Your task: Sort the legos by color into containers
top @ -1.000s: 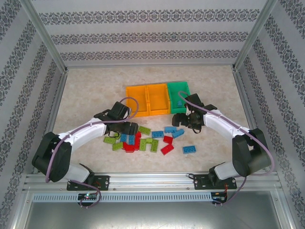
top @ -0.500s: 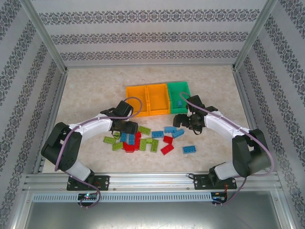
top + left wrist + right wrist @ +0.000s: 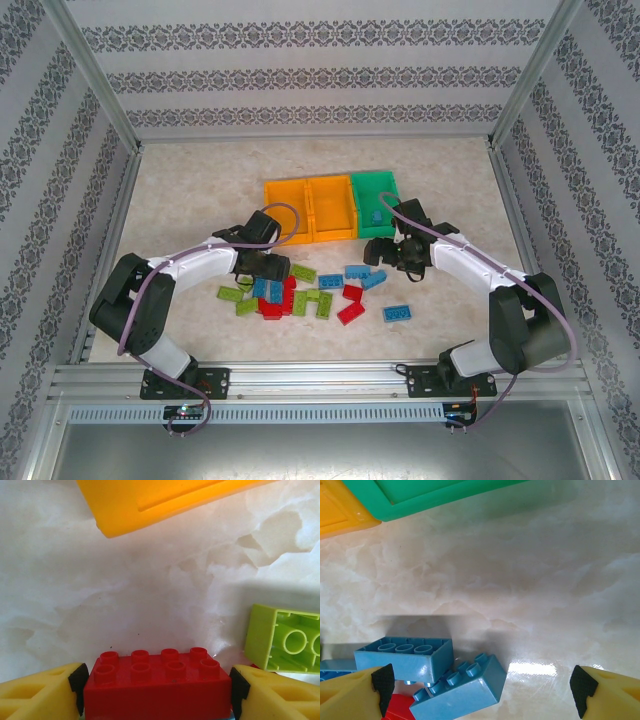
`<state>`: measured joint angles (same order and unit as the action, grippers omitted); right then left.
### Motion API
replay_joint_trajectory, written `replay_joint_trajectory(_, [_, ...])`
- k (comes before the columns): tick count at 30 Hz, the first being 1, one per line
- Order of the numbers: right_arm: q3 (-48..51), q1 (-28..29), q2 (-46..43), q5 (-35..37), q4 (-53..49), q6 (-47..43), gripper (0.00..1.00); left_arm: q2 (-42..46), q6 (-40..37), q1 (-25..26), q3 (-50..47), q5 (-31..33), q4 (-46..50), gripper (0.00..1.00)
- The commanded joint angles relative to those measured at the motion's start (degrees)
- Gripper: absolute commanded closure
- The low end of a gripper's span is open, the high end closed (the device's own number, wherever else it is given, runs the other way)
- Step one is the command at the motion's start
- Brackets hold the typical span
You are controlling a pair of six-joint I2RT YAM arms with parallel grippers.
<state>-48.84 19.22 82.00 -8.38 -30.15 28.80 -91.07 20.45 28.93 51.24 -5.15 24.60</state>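
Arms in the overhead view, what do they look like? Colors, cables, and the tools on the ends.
The left arm and right arm both have white shells over black joints and black bases. A mauve-grey cable loops loosely along each one. The left tool and right tool have yellow fingers with cut-out ribbing, tipped by black pads.

Three open-topped bins stand side by side in a row: the left orange bin [image 3: 285,210], the middle orange bin [image 3: 331,208] and the green bin [image 3: 372,186], which holds a lone blue piece [image 3: 377,215]. Nearer, the scattered legos [image 3: 300,290], red, light green and blue, lie on the worktop [image 3: 190,200], with a stray blue brick [image 3: 399,313] to their right. A red brick [image 3: 157,685], studs up, sits clamped by its ends in the left tool [image 3: 157,700]. Just beside it, a light green brick [image 3: 282,640] shows its hollow underside. An overturned blue brick [image 3: 405,659] touches a blue brick [image 3: 460,689] lying on its side.
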Motion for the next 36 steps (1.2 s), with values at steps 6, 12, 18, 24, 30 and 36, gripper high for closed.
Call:
replay_joint_trajectory(6, [0.9,-0.7,-1.0,0.0,0.0,0.9,0.07,-0.7,-0.6,0.8,0.4,0.5,1.5,0.25])
replay_joint_trajectory(12, [1.1,-0.8,-1.4,0.1,0.0,0.9,0.06,-1.2,-0.9,0.8,0.3,0.5,1.5,0.24])
replay_joint_trajectory(18, [1.1,-0.8,-1.3,0.1,0.1,1.1,0.06,-1.7,-0.7,0.8,0.3,1.0,1.2,0.25])
replay_joint_trajectory(24, [1.1,-1.0,-1.3,0.2,-0.1,0.9,0.06,-1.7,-0.8,0.8,0.9,1.4,1.4,0.39])
replay_joint_trajectory(30, [1.6,-1.1,-2.0,0.3,-0.4,0.8,0.06,0.9,-0.7,0.8,3.3,4.5,4.8,0.46])
replay_joint_trajectory(36, [3.6,-1.1,-4.1,0.9,-1.0,1.6,0.06,4.4,-1.0,0.8,10.2,7.2,9.2,0.46])
